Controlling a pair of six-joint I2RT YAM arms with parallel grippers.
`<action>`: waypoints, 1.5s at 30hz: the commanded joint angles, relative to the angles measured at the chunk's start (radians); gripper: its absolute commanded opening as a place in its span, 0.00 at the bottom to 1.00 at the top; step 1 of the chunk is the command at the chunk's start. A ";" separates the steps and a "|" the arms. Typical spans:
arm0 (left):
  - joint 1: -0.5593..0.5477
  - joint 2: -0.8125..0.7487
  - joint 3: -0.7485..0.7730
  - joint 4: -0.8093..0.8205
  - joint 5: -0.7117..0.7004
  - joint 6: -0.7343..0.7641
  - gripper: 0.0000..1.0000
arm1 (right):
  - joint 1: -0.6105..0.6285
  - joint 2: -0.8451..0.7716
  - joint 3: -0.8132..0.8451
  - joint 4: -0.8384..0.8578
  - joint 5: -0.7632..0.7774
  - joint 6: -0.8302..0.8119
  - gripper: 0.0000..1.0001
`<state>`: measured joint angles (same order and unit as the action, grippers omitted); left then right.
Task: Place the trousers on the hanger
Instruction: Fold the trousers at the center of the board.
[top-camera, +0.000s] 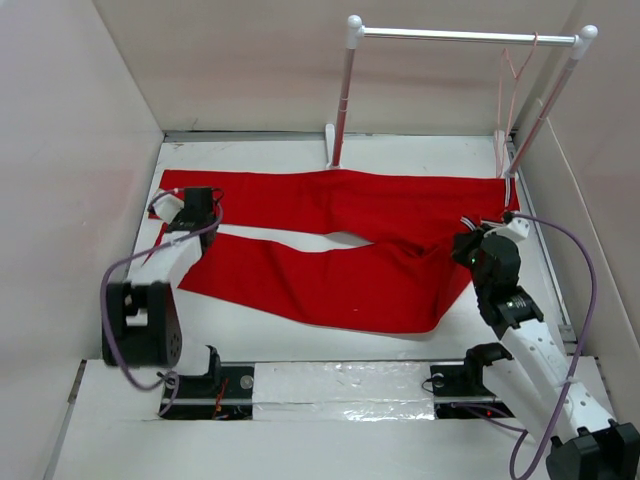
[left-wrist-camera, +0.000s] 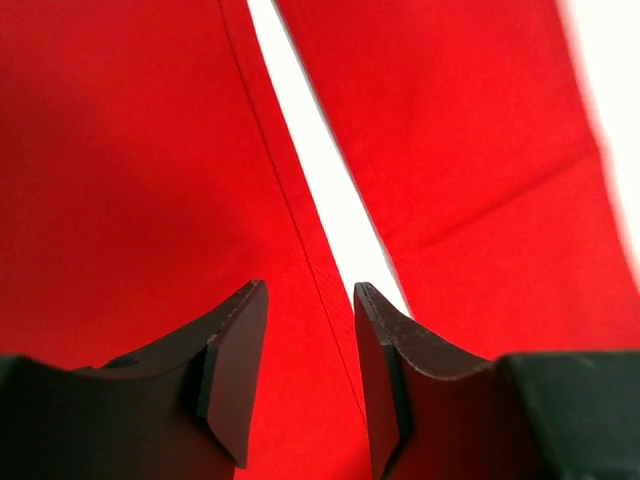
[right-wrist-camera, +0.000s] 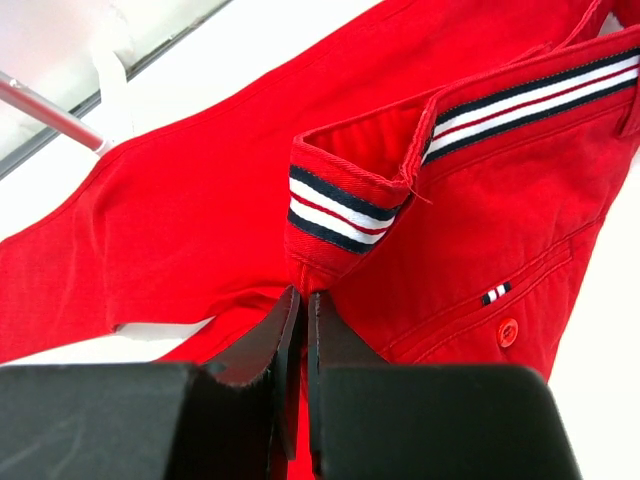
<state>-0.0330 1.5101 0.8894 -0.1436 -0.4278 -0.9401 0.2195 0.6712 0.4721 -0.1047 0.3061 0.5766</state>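
**Trousers gripped at the waist, hanger bare**

Nearest, at 3 o'clock in the top view, the right gripper (right-wrist-camera: 303, 330) has its jaws pressed almost together on a fold of red cloth just below the striped waistband (right-wrist-camera: 335, 210); that corner of the waist is lifted and turned over, showing its inside; at 9 o'clock the left gripper (left-wrist-camera: 310, 300) is partly open and holds nothing, poised low over the inner edge of one leg, one finger above the cloth and the other above the white gap between the legs; I cannot tell whether its tips touch

The trousers (top-camera: 340, 250) lie across the middle of the table (top-camera: 300, 335), legs running out toward 9 o'clock, waist toward 3 o'clock, all but that one corner flat

Farthest, at 1 o'clock, the hanger (top-camera: 502, 95) hangs from the right end of the rack (top-camera: 460, 36), well apart from the trousers, with nothing on it

By my reading the task is at its start: one grasp made at the waist, a second not yet taken at the leg; lifting, folding and draping over the hanger are all left

No container is in view; the rack carries only the hanger
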 joint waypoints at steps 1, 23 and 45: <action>0.051 -0.191 -0.111 -0.030 -0.023 -0.012 0.38 | 0.027 -0.030 0.028 0.075 0.036 -0.015 0.01; 0.486 -0.035 -0.133 -0.106 0.109 0.051 0.37 | 0.101 -0.048 0.022 0.076 0.076 -0.038 0.01; 0.402 -0.091 -0.089 -0.091 0.035 0.084 0.00 | 0.046 -0.035 0.042 0.050 0.044 -0.046 0.00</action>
<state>0.4278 1.4975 0.7486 -0.1993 -0.3832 -0.8867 0.2745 0.6521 0.4721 -0.1047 0.3603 0.5411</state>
